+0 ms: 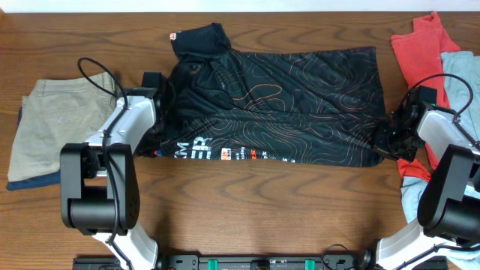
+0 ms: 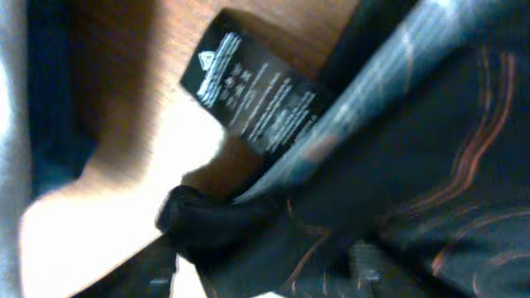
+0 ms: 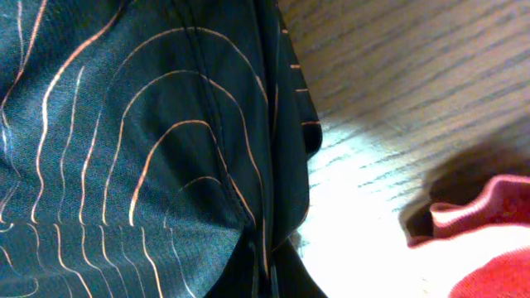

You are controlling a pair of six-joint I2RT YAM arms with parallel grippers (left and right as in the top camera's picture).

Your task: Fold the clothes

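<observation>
**Sam:** Where are the two grippers?

**Mia:** The left gripper [image 1: 161, 112] is at the left end of the black shirt [image 1: 285, 97]. The right gripper [image 1: 384, 137] is at the right end, by the corner near the front edge of the table [image 1: 262, 202].

**Sam:** Are they holding the shirt?

**Mia:** I cannot tell. Both wrist views show cloth and table up close. The left one is blurry and shows a black label [image 2: 252, 95].

**Sam:** Which way does the shirt lie?

**Mia:** It lies flat in the middle of the table. Its long way runs from the left edge to the right edge. The letters are toward the front edge and a plain side is toward the back edge. I think each arm is nearest its own end.

**Sam:** How many things are there?

**Mia:** One shirt and two grippers. One pair of tan trousers [image 1: 52, 124] is by the left edge. One red cloth [image 1: 418, 49] and one light blue cloth [image 1: 461, 75] are near the back right corner.
</observation>
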